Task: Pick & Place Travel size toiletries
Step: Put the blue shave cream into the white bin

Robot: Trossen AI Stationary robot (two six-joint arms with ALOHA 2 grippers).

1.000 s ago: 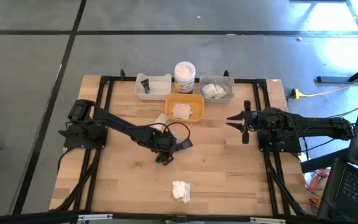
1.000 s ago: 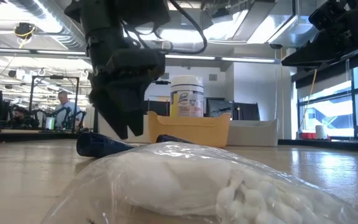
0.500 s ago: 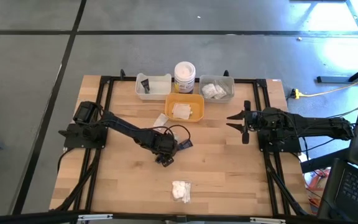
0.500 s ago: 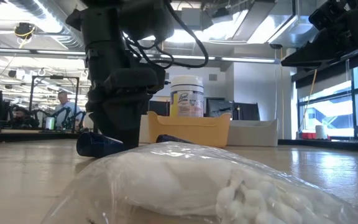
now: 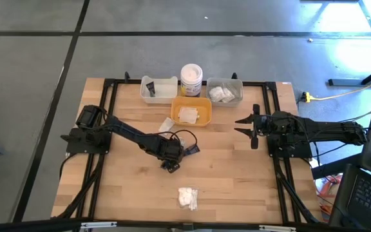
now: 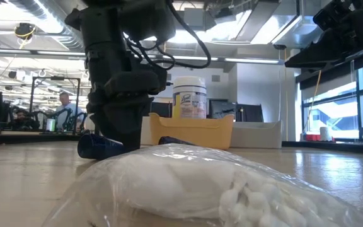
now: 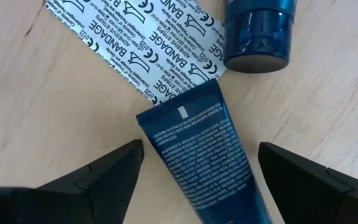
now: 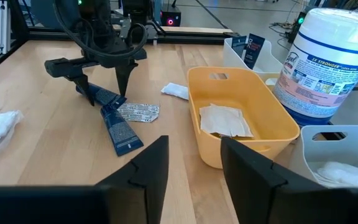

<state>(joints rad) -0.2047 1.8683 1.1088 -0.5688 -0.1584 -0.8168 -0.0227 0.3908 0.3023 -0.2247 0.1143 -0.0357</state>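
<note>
Right now my left jaws (image 5: pixel 168 164) hang low over the bench (image 5: pixel 237 174), a little left of centre in the overhead picture, spread wide apart and gripping nothing. Between the two fingers (image 7: pixel 98 174) lies a dark blue tube (image 7: pixel 197 155), flat on the wood with its crimped end toward a silver bandage sachet (image 7: pixel 142 43) that it touches. A second blue tube's cap (image 7: pixel 257 37) lies just beside that sachet, at the upper right of my left wrist picture.

My right jaws (image 5: pixel 245 126) wait at the right side of the bench, off the wood and well apart from the tubes, fingers parted with nothing between them.

Near the bottom centre of the overhead picture a clear bag of white fluffy pieces (image 5: pixel 187 197) lies alone. At the top edge stand a white tray (image 5: pixel 159 89), a jar (image 5: pixel 191 80) and a grey tray (image 5: pixel 225 91); a yellow tray (image 5: pixel 191 111) with beige sachets sits just below them.
</note>
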